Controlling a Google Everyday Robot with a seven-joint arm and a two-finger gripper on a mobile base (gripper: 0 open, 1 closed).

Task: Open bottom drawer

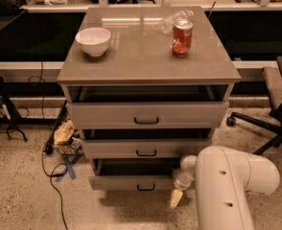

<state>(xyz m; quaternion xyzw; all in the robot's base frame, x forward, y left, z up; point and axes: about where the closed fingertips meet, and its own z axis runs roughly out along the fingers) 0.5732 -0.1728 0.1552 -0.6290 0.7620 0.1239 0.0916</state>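
Note:
The bottom drawer point(131, 181) is the lowest, narrowest grey front of a three-drawer cabinet, with a small black bar handle point(146, 188). It stands pulled out a little, with a dark gap above its front. My gripper point(176, 198) hangs at the drawer's right end, just right of the handle, its yellowish fingertip pointing down below the drawer front. My white arm point(227, 186) fills the lower right and hides the cabinet's lower right corner.
The middle drawer point(146, 148) and top drawer point(146, 114) also stand slightly out. A white bowl point(93, 40), a red can point(182, 37) and a clear plastic bottle point(172, 18) sit on the cabinet top. Clutter and cables point(64, 138) lie left; an office chair point(275, 109) stands right.

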